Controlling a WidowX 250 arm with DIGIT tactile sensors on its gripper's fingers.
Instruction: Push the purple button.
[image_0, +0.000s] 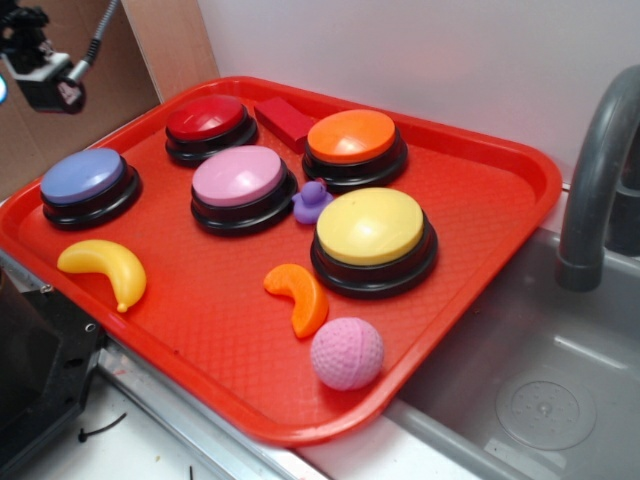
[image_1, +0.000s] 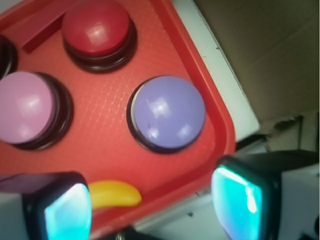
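The purple button (image_0: 84, 178) has a periwinkle dome on a black base and sits at the left end of the red tray (image_0: 220, 320). In the wrist view the purple button (image_1: 167, 113) lies ahead of my gripper (image_1: 152, 207), well below it. My gripper is open, its two teal-lit pads (image_1: 67, 212) wide apart with nothing between them. In the exterior view the gripper (image_0: 45, 75) hangs high at the top left, above and behind that button, not touching it.
On the tray also stand a pink-lilac button (image_0: 240, 180), a red button (image_0: 208, 122), an orange button (image_0: 352, 140) and a yellow button (image_0: 372, 232). A toy banana (image_0: 105, 268), orange slice (image_0: 298, 296), pink ball (image_0: 347, 353), purple duck (image_0: 312, 202) and red block (image_0: 285, 120) lie around. A sink (image_0: 540, 390) and faucet (image_0: 595, 190) are at right.
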